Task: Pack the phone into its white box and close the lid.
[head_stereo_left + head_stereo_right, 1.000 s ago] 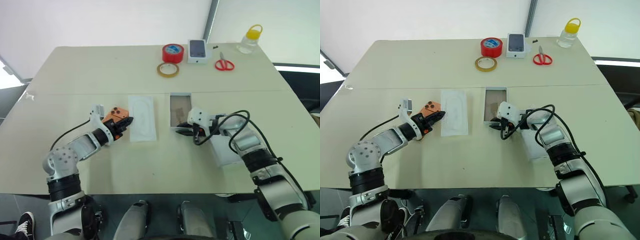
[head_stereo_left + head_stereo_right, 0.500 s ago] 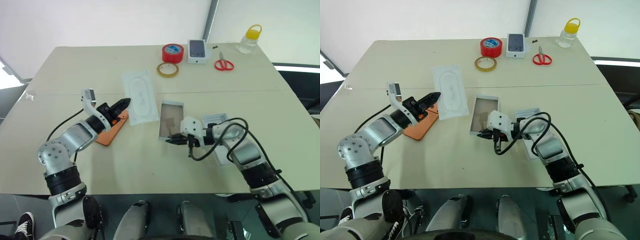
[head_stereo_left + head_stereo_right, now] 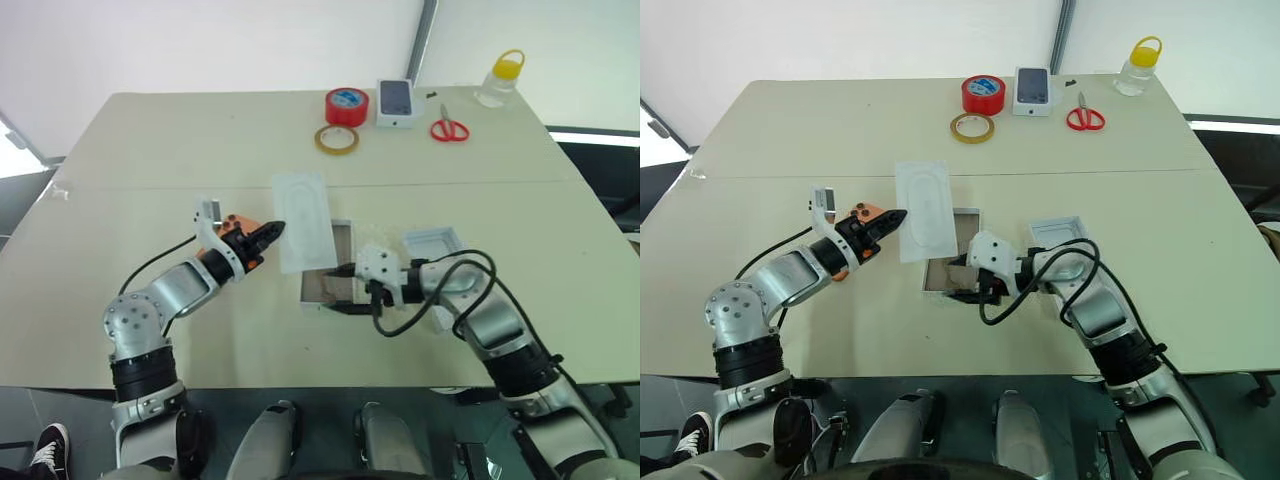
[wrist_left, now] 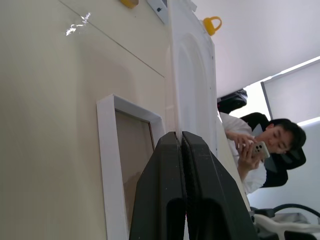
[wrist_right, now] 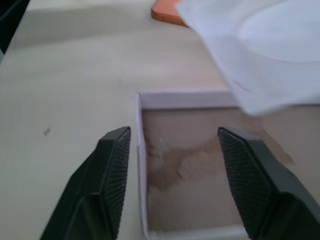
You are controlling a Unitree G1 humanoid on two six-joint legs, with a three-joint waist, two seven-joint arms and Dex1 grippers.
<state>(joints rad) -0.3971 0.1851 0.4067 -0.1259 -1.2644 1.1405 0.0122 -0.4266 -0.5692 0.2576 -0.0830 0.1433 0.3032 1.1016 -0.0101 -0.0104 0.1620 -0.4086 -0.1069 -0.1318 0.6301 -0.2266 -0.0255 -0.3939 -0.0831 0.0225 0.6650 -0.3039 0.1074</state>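
Left gripper (image 3: 272, 233), centre-left of frame, fingers pressed together, pinching the edge of a white moulded tray insert (image 3: 304, 219) held lifted over the table (image 3: 150, 140). Right gripper (image 3: 340, 288), centre frame, fingers spread, empty, at the near end of the white box (image 3: 309, 290); box base open, brown inside. Lid (image 3: 435, 244) lies right of centre. The phone (image 3: 240, 223) lies flat on the table just behind the left gripper, partly hidden. Judgement: set the insert square to the box walls before lowering; right gripper should steady the box without blocking its opening.
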